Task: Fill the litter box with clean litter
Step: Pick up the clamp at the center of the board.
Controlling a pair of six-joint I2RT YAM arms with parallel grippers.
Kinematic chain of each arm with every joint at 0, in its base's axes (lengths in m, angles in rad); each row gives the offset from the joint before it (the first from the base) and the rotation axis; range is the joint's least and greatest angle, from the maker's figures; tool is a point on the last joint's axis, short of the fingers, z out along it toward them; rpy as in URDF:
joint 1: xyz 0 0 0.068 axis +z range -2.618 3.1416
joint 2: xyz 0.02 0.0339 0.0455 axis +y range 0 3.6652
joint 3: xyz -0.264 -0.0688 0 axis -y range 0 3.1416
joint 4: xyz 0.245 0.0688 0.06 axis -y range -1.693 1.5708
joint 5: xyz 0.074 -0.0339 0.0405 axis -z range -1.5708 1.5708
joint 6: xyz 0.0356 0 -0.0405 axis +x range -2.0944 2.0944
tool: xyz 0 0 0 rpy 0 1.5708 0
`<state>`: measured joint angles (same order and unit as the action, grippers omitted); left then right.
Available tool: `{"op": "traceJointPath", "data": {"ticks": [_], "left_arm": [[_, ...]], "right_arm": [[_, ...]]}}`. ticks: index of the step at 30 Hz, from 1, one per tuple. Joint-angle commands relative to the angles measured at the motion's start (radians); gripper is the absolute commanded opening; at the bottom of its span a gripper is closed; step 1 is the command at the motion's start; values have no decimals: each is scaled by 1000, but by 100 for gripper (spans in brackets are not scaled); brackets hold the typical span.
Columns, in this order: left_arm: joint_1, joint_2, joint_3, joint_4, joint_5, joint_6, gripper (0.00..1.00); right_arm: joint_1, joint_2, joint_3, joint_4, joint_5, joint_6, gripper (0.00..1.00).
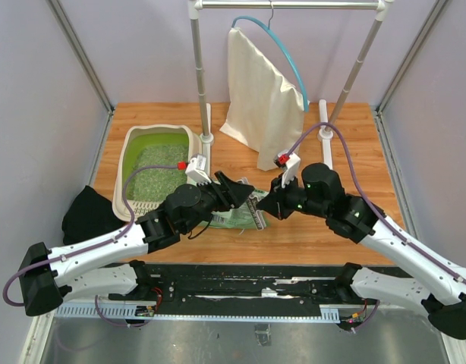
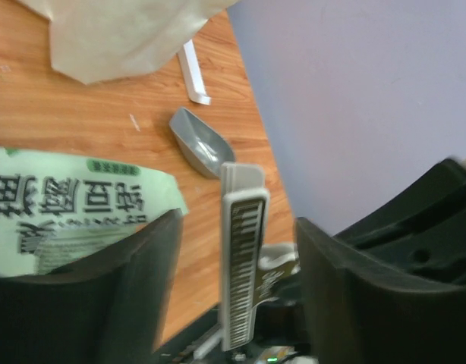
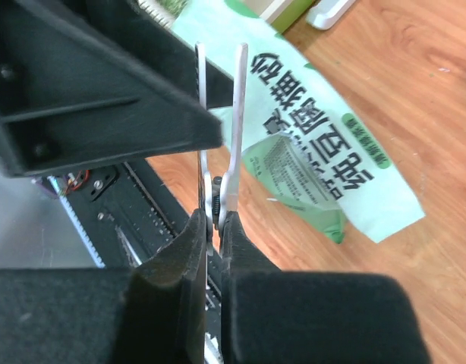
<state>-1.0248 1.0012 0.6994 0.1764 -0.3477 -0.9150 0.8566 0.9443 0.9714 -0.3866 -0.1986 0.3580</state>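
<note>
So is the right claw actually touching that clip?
Touching. The right wrist view shows the right gripper with both fingers pinched shut on the end of the clip, with no gap.

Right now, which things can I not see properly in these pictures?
- Green printed plastic bag: top view, mostly under left gripper and right gripper.
- Grey metal scoop: left wrist view only; missing from top view.
- Beige plastic litter box: top view, near corner behind left arm.

Both arms reach inward, left end effector [image 2: 237, 250] parted, right end effector [image 3: 215, 227] clamped.
</note>
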Motion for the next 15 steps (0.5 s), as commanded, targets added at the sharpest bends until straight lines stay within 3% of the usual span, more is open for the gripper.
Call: {"op": "traceJointPath", "data": {"ticks": [1,5,11,13,15], "left_arm": [[-11,-9,36,-27,-27,52,80],[-9,-46,42,-88,-62,107,99],[11,-106,75,-213,-126,321,100],[92,-98,108,-281,-32,390,100],[222,-81,128,-295,178,461,100]], "right_arm": [[-7,-61,-17,15,90,-35,1],[-8,-82,-26,-20,144,-37,1],[-38,-103,-28,-110,263,-48,1],[-85,-120,-35,-129,261,-49,1],[-155,-133,-48,-139,202,-56,1]]}}
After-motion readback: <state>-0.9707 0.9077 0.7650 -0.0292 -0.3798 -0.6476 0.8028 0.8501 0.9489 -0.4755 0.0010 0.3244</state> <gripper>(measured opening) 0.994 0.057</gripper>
